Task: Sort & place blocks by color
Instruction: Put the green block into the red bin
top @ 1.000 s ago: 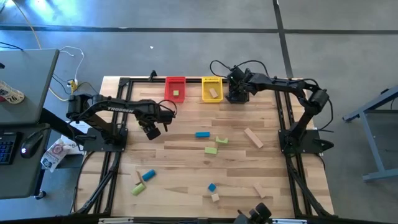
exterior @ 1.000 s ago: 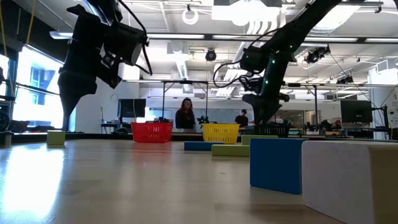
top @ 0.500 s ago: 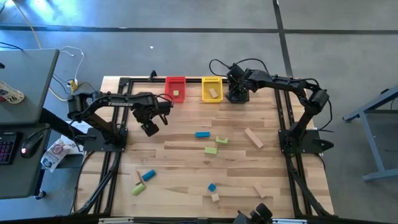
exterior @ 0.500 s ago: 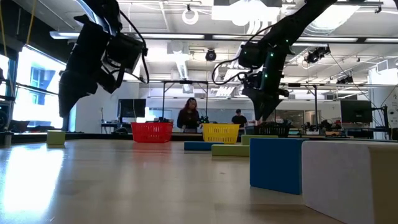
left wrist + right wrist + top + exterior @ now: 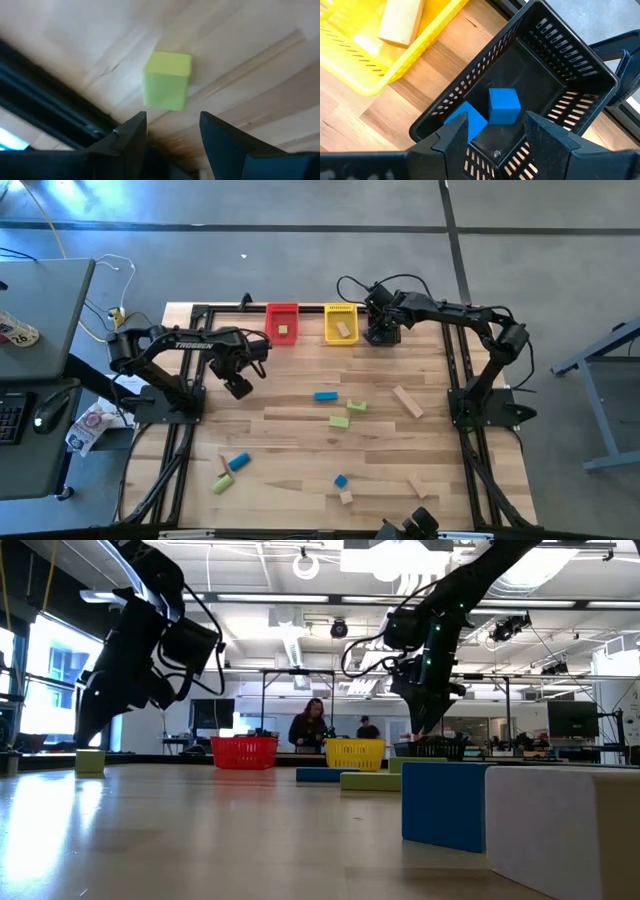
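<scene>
both sets of jaws stand open with nothing between them. the left gripper (image 5: 170,131) hangs above a light green cube (image 5: 167,80) that lies on the bare wood, with no contact visible; seen from overhead the left gripper (image 5: 238,385) is over the table's left part, in front of the red bin. the right gripper (image 5: 492,131) hovers over the black bin (image 5: 560,60), fingers apart and empty.

the wooden table (image 5: 300,445) carries three bins in a row along its far edge. the red bin (image 5: 282,311) holds a green block (image 5: 284,330). just beside it, the yellow bin (image 5: 341,311) holds a tan block (image 5: 342,329). the black bin, mostly hidden from above by the right arm, has two blue cubes (image 5: 503,104) on its floor, close together.

loose blocks lie across the middle and near part of the table: a long tan bar (image 5: 407,401) toward the right, a blue bar (image 5: 326,395) near the centre, two green blocks (image 5: 356,407) just near it, a blue block (image 5: 239,461) and a green bar (image 5: 222,483) near the left front, a small blue cube (image 5: 341,480) touching or just beside a tan cube (image 5: 346,497) at the front, and a tan bar (image 5: 419,486) to their right.

in the low view two people (image 5: 311,726) stand in the room beyond the bins.
</scene>
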Tool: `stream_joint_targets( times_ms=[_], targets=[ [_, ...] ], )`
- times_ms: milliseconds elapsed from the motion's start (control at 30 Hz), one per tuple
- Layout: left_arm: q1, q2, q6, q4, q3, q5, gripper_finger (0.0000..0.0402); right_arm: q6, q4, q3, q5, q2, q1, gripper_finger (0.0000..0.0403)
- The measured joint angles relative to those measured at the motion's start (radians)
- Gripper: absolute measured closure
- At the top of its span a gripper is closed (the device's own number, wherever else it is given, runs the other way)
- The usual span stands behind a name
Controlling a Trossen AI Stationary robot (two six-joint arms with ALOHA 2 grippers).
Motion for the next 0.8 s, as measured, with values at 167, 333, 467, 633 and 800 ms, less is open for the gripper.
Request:
stream_joint_targets(
  times_ms=[167, 333, 467, 633, 800],
  targets=[
    [0.003, 0.000, -0.008, 0.023, -0.001, -0.040, 0.0234, 0.000, 0.000, 0.000, 0.000, 0.000, 0.000, 0.0221],
    [0.026, 0.000, -0.008, 0.051, -0.001, -0.050, 0.0234, 0.000, 0.000, 0.000, 0.000, 0.000, 0.000, 0.0221],
    [0.046, 0.000, -0.008, 0.054, -0.001, -0.043, 0.0234, 0.000, 0.000, 0.000, -0.003, 0.000, 0.000, 0.0221],
    [0.077, 0.000, -0.008, 0.059, -0.002, -0.043, 0.0234, 0.000, 0.000, 0.000, -0.004, 0.000, 0.000, 0.0221],
    [0.104, 0.001, 0.031, 0.115, -0.038, 0.016, 0.0234, 0.000, 0.000, 0.000, -0.005, 0.000, 0.000, 0.0221]
  ],
)
